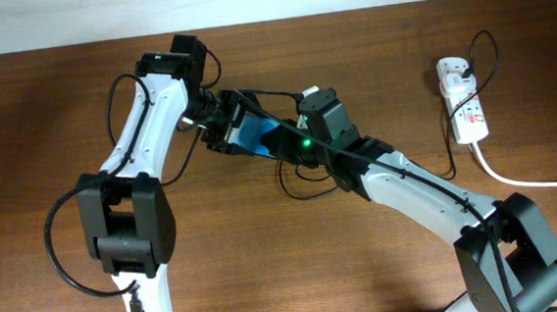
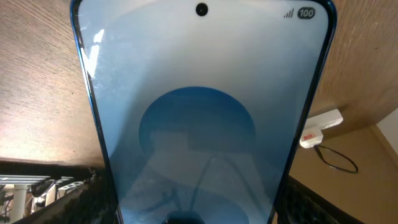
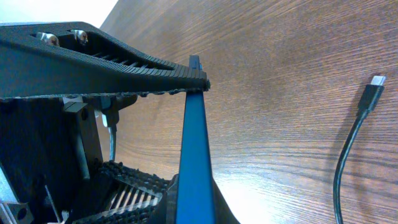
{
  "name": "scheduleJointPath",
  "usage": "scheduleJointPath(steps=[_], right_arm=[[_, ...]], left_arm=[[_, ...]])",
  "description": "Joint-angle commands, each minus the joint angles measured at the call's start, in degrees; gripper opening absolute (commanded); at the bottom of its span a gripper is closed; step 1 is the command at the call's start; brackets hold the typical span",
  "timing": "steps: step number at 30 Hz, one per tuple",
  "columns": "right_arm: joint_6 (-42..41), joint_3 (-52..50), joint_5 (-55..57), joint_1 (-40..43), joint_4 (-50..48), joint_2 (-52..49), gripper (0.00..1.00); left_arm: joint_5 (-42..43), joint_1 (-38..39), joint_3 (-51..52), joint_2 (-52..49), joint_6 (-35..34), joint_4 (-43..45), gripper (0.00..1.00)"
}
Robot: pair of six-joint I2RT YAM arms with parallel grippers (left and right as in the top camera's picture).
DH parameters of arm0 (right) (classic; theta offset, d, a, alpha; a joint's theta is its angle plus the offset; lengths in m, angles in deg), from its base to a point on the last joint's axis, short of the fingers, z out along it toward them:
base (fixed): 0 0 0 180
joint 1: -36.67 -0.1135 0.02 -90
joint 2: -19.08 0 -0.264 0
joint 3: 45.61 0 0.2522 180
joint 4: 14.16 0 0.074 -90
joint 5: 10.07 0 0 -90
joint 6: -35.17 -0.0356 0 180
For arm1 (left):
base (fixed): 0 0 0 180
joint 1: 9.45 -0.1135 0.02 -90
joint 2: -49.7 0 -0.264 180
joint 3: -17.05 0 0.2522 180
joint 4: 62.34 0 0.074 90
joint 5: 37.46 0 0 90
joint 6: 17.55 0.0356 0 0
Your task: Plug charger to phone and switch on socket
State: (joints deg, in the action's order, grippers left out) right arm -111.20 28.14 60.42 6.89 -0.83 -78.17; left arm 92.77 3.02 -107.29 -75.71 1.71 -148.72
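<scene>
Overhead, the slim blue-screened glass smartphone sits between two grippers: left gripper clamping across its width, right gripper with jaws pressed together at its thin edge. Rigid, slick and breakable, I'd judge; best held by the dark sides.

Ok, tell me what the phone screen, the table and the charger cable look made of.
Phone: glossy glass front, judging by its reflections. Table: brown wood or wood-look laminate, with visible grain and a slight sheen. Charger cable: black, likely a plastic sheath; the tip looks metallic, but that is hard to confirm.
</scene>
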Motion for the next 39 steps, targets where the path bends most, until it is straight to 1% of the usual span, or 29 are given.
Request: scheduleJointPath(steps=[1, 3, 6, 7, 11, 17, 19, 21, 26, 34, 39], right_arm=[[-0.13, 1.20, -2.99, -0.28, -2.64, 0.46, 0.04], [-0.11, 1.20, -3.96, 0.68, -2.62, 0.46, 0.04], [-0.13, 1.20, -6.47, 2.54, -2.62, 0.46, 0.04], [-0.11, 1.20, -7.37, 3.08, -2.60, 0.46, 0.04], [-0.09, 1.20, -9.75, 4.04, -2.58, 0.50, 0.04], [-0.09, 1.20, -10.12, 4.15, -1.57, 0.79, 0.04], [-0.07, 1.20, -10.10, 4.81, -0.11, 1.14, 0.04], [0.17, 1.20, -10.32, 6.51, 1.99, 1.68, 0.04], [1.03, 1.20, -10.75, 8.96, 3.45, 3.08, 0.04], [1.05, 1.20, -12.66, 11.43, 6.21, 5.09, 0.04], [3.76, 1.20, -14.58, 16.70, 11.26, 7.63, 0.04]], left_arm=[[2.14, 1.05, -0.79, 0.17, -0.59, -0.50, 0.57], [2.08, 1.05, -0.81, 0.17, -0.24, -0.52, 0.72], [1.95, 1.05, -0.81, 0.17, 0.52, -0.52, 0.82], [1.92, 1.05, -0.81, 0.17, 0.52, -0.50, 0.89], [1.95, 1.05, -0.79, 0.17, 1.88, -0.48, 1.00], [1.95, 0.87, -0.79, 0.17, 2.32, 0.04, 0.99], [1.95, 0.81, -0.79, 0.17, 4.00, 0.96, 0.99], [1.99, 0.83, -0.81, 0.17, 7.52, 3.02, 0.99], [1.99, 0.83, -0.81, 0.17, 7.91, 3.30, 0.99], [3.80, 0.83, -0.81, 0.17, 16.13, 6.01, 0.99], [9.03, 0.83, -0.81, 0.17, 23.30, 10.62, 0.99]])
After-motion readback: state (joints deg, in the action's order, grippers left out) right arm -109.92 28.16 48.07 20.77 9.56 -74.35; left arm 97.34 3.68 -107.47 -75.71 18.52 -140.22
